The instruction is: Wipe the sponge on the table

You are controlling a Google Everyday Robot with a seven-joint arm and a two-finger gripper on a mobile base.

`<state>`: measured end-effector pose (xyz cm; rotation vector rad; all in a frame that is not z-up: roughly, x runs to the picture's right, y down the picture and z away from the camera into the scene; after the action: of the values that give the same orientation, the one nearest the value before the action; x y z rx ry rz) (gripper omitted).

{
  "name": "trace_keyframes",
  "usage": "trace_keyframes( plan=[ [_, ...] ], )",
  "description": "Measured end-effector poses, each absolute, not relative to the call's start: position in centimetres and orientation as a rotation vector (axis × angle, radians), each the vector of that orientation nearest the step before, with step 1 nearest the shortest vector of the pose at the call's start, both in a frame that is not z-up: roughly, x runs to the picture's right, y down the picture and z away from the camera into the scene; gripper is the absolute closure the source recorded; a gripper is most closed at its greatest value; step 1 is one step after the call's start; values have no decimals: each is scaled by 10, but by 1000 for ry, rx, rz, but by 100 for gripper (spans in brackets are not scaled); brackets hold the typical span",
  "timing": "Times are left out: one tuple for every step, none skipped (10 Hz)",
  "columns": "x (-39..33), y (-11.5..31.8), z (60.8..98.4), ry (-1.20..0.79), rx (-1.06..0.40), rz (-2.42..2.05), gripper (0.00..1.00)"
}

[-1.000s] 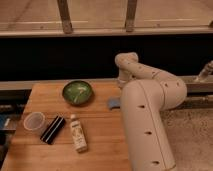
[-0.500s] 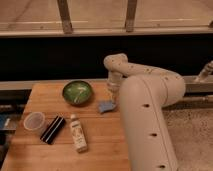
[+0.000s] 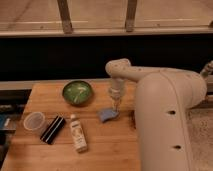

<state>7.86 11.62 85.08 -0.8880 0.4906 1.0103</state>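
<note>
Fingertips come down narrow and close together, nipping the right-hand edge of the sponge. That edge looks a touch lifted, while the rest of the light-blue pad lies on the table. The sponge sits to the right of the green bowl and a little nearer the table's front edge than the bowl is, well apart from it.

The gripper points straight down over that same spot. Above it the pale wrist stands upright, about level with the bowl and to its right. From there the arm bends at a rounded joint behind and to the right of the bowl. It then sweeps across into a broad pale link that fills the foreground on that side and hides the table's right end.

Left of the bowl and further forward stands a clear plastic cup. Just beside the cup, on the bowl's side of it, lies a dark oblong item, set at a slant. Straight in front of the bowl a small white bottle lies on its side, its cap end turned toward the bowl.
</note>
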Motion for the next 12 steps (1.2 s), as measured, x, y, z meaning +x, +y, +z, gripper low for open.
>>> trace_keyframes(
  plan=[
    [99, 119, 851, 515, -882, 1053, 100],
    [117, 118, 854, 543, -872, 1094, 100],
    [127, 115, 859, 563, -863, 1116, 100],
    [137, 107, 868, 584, -843, 1134, 100],
    [140, 100, 875, 594, -827, 1136, 100],
    [137, 93, 881, 596, -818, 1128, 100],
    [132, 86, 888, 597, -810, 1115, 100],
    [117, 75, 897, 588, -802, 1088, 100],
    [101, 68, 903, 572, -803, 1058, 100],
    [86, 63, 906, 553, -808, 1026, 100],
    [65, 62, 904, 521, -822, 976, 100],
    [53, 64, 900, 504, -831, 949, 100]
  ],
)
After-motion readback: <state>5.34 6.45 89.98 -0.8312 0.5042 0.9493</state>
